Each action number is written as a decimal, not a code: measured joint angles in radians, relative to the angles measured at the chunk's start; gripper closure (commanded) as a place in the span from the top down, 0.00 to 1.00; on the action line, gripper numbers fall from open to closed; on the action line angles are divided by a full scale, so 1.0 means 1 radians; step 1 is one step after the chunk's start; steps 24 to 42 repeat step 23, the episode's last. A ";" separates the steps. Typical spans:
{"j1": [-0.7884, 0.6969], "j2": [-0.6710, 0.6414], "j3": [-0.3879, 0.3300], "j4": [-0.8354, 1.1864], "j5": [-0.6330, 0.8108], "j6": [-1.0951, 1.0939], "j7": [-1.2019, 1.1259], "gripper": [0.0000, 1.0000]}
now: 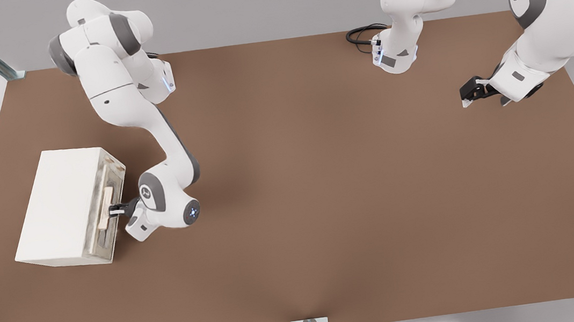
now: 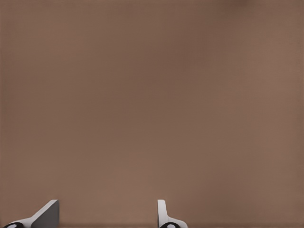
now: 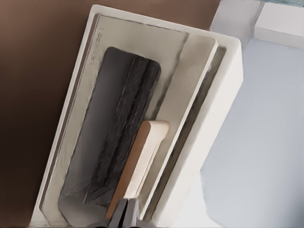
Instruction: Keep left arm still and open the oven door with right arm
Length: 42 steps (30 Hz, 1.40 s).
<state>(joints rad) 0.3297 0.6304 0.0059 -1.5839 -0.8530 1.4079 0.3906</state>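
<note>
Tool [image 1: 114,210] of the right arm [image 1: 155,138] pinches the wooden handle [image 3: 140,164] — apparently near one end. Oven door [image 3: 118,123] looks stiff and hinged — grip the bar firmly.

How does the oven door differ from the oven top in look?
The oven door carries a greyish window and a pale wooden handle; the oven top is plain and bare. The door is a narrow panel; the top is a broad face. The gripper is at the door's handle and away from the top. Both are cream-white.
</note>
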 measured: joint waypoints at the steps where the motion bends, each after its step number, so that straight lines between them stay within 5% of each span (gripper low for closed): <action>1: 0.022 0.000 0.000 0.040 0.023 -0.011 0.000 0.21; 3: 0.042 0.000 0.001 0.168 0.098 -0.041 -0.013 0.21; 4: 0.027 -0.005 -0.002 0.263 0.166 -0.059 -0.032 0.72; 5: -0.056 -0.016 -0.003 0.345 0.284 -0.074 -0.057 1.00; 9: -0.236 -0.221 -0.004 0.363 0.638 -0.101 -0.152 1.00; 11: -0.262 -0.377 -0.007 0.234 0.728 -0.090 -0.190 1.00; 14: -0.270 -0.442 -0.009 0.181 0.804 -0.075 -0.237 1.00; 42: -0.268 -0.455 -0.010 0.171 0.856 -0.057 -0.337 1.00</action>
